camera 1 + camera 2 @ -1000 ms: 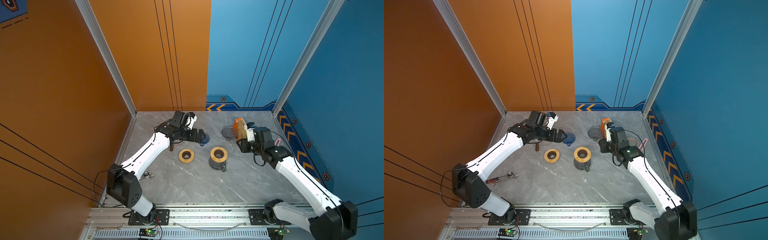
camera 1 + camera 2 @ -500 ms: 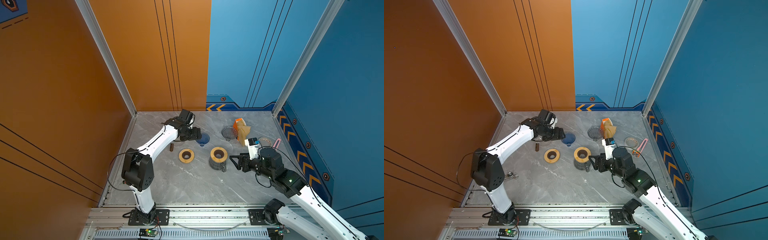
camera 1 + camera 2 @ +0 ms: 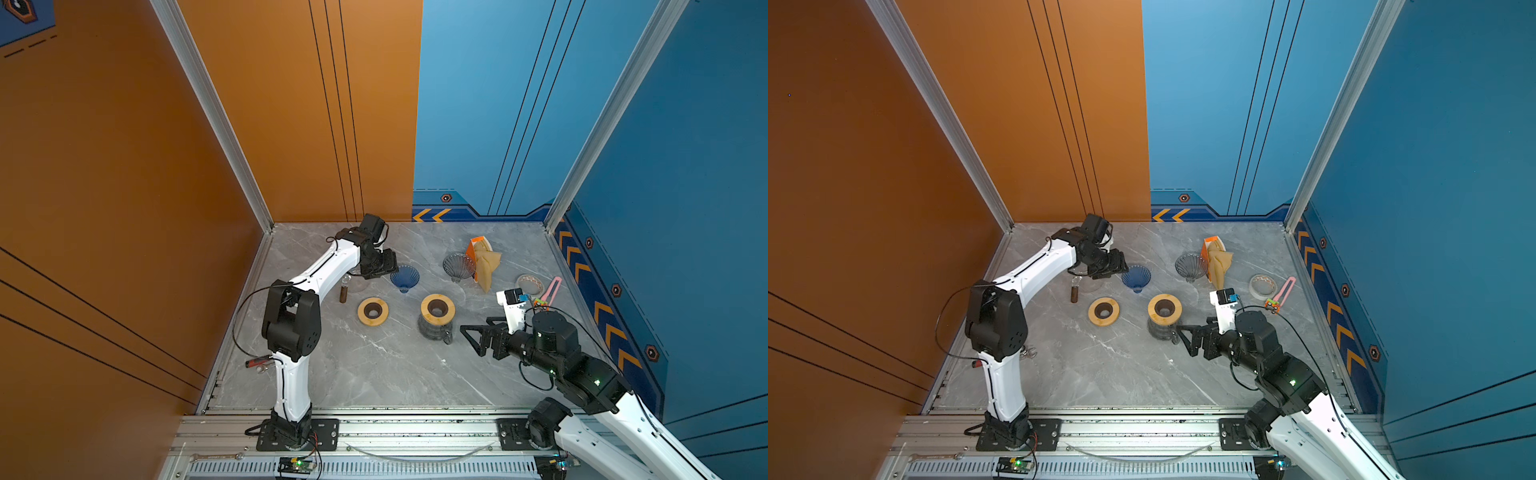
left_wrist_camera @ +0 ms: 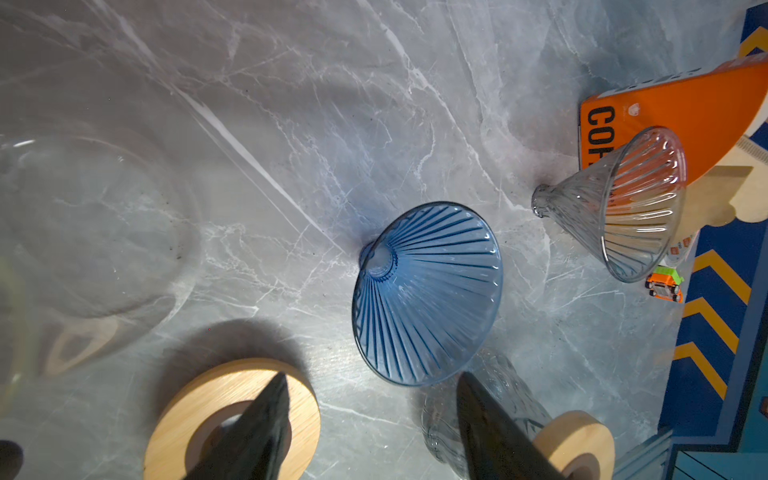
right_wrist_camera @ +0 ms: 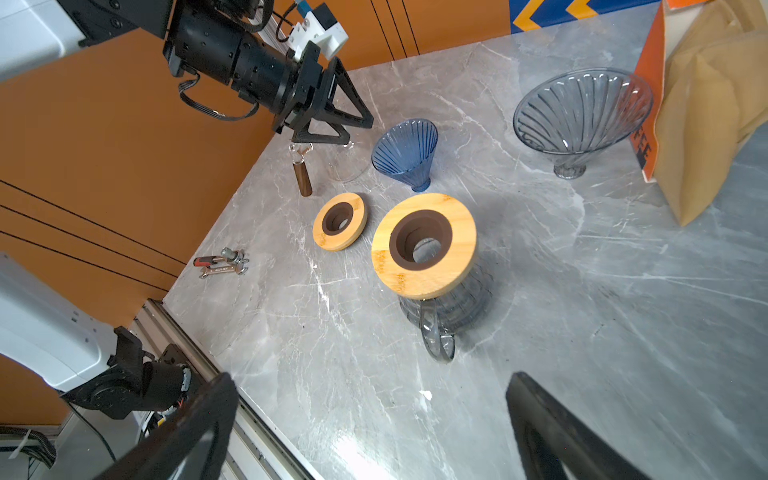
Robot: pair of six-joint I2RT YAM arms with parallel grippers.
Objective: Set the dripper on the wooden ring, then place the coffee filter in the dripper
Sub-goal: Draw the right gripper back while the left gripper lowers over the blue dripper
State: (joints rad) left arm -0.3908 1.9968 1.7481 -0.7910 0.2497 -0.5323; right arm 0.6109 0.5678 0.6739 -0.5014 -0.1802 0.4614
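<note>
Both L jaws & R jaws apart, empty; grey marble tabletop (image 3: 374,374), orange wall (image 3: 124,166), blue wall (image 3: 685,166).

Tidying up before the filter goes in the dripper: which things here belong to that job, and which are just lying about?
Job: paper filters, in their orange box; blue dripper; grey dripper (which one is meant is unclear).
Lying about: tape roll; pink tool; toy car; hand tools; loose wooden ring; carafe; clear glass pot.
</note>
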